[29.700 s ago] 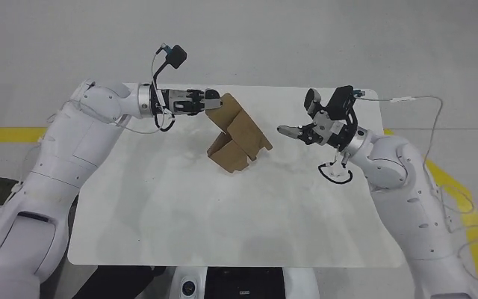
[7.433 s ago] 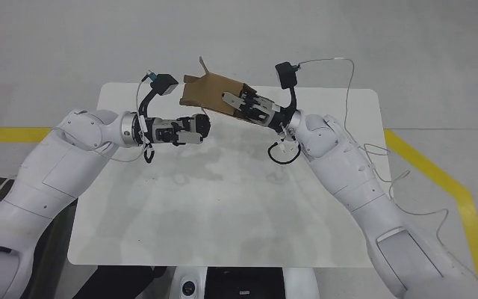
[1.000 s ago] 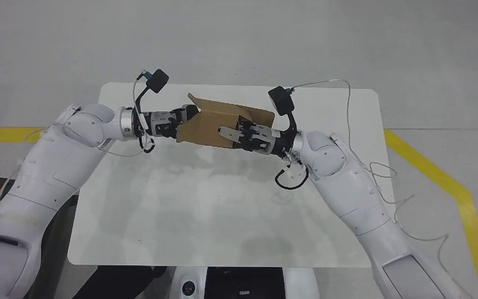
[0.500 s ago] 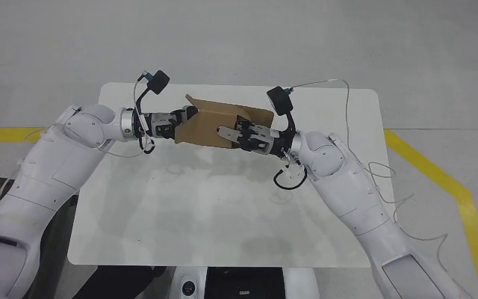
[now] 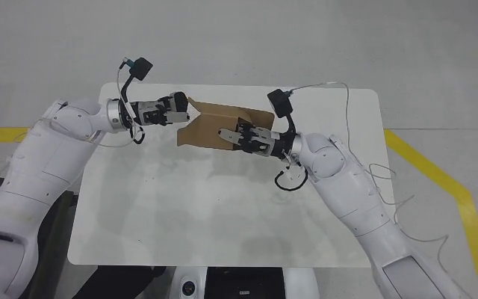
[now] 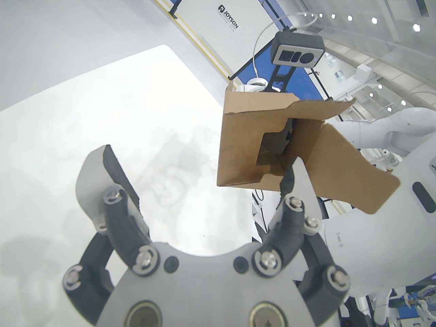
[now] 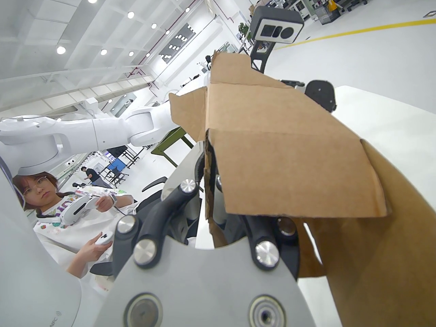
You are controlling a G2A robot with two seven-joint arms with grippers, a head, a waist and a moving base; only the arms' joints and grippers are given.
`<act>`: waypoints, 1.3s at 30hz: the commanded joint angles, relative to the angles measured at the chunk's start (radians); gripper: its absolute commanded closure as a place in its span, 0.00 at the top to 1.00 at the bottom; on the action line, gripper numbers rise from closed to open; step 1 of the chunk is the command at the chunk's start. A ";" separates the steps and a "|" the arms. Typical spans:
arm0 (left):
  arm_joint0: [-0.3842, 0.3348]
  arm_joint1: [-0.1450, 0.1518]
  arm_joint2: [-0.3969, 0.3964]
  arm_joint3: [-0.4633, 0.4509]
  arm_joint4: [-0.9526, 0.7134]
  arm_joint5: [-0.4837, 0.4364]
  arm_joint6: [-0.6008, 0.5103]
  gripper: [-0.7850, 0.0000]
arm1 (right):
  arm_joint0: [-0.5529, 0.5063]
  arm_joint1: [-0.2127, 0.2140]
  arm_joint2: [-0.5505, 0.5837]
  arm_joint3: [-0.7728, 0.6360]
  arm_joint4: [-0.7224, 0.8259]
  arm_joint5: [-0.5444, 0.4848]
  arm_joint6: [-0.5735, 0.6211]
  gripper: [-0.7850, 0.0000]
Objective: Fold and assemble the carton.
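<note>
Clamping the carton (image 5: pixel 211 125), apparently by one wall, right hand (image 5: pixel 230 136) faces the spread, empty left hand (image 5: pixel 183 107).

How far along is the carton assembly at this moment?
Done: the carton is opened into a box shape. In hand: the right end effector grips one wall, holding it up over the table. The left end effector is open, just short of the near end. Left: the flaps there stand open and need folding shut.

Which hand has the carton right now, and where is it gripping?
The right hand holds the carton, clamped on a side wall at the end facing it. The left hand is open, holding nothing.
</note>
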 commanded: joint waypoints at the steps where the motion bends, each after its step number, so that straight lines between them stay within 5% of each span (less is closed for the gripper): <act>1: -0.006 -0.003 -0.003 0.017 -0.004 0.001 -0.001 1.00 | -0.003 0.002 -0.010 -0.001 0.019 -0.008 0.035 0.00; 14: -0.017 -0.024 -0.011 0.031 -0.002 0.001 -0.001 1.00 | -0.008 0.006 -0.038 -0.007 0.049 -0.006 0.098 0.00; 39: 0.024 -0.005 0.002 -0.061 0.037 -0.011 0.011 1.00 | 0.018 0.006 -0.010 0.004 0.047 -0.023 0.034 0.00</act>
